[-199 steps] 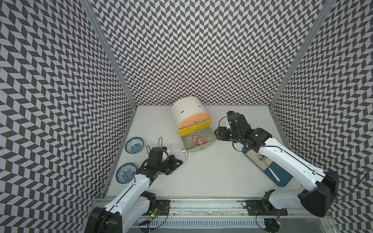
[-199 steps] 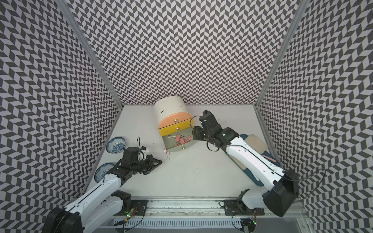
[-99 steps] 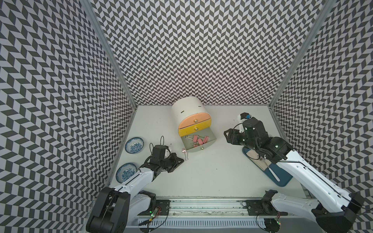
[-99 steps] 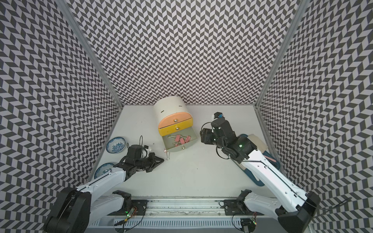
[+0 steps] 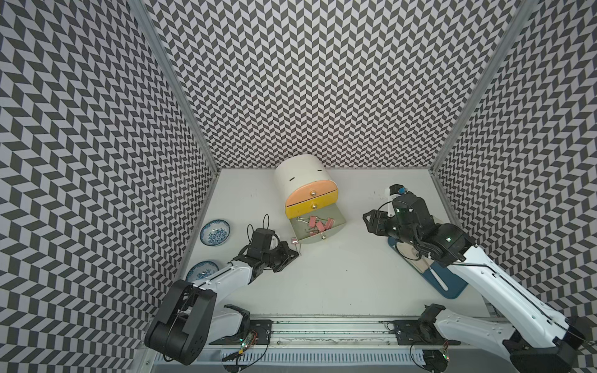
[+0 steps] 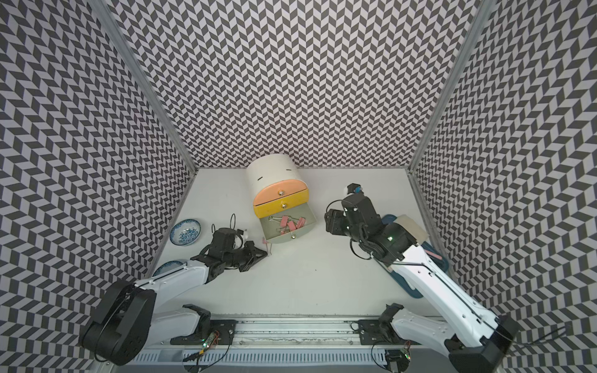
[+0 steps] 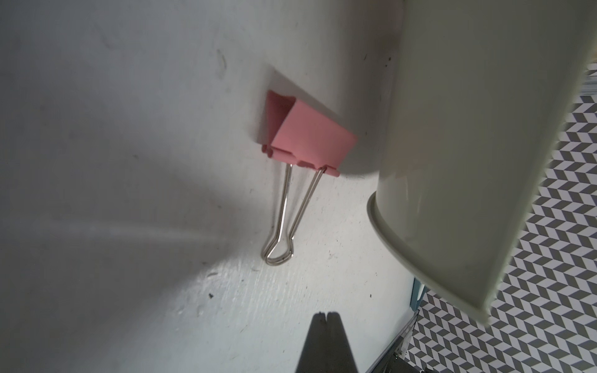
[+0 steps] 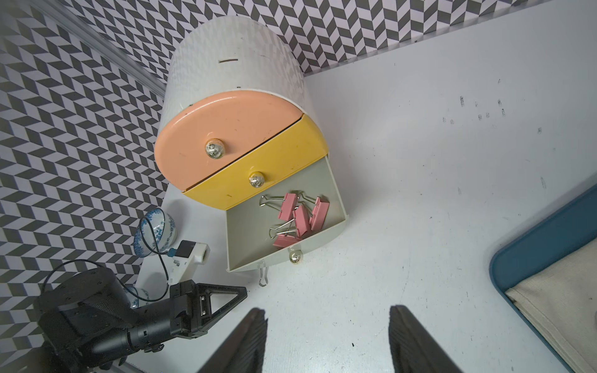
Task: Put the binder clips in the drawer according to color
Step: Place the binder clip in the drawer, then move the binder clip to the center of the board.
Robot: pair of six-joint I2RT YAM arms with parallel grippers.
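Observation:
The drawer unit [image 5: 302, 176] has a peach and a yellow drawer shut, and its grey-green bottom drawer [image 5: 339, 216] is pulled open. Several pink binder clips [image 5: 318, 224] [image 8: 302, 218] lie in it. One more pink binder clip [image 5: 294, 240] [image 7: 310, 137] lies on the table against the open drawer's front left corner. My left gripper [image 5: 295, 255] [image 7: 327, 315] is shut and empty, low over the table just short of that clip's wire handle. My right gripper [image 5: 368, 219] [image 8: 326, 313] hangs open and empty to the right of the drawer.
Two blue-patterned bowls [image 5: 214, 232] [image 5: 202, 270] sit along the left wall, behind my left arm. A blue tray [image 5: 449, 284] with a beige board lies at the right, under my right arm. Patterned walls close in three sides.
My right gripper has drawn back from the open drawer to the right, still open. My left arm has folded lower, and its shut gripper has edged slightly toward the clip on the table.

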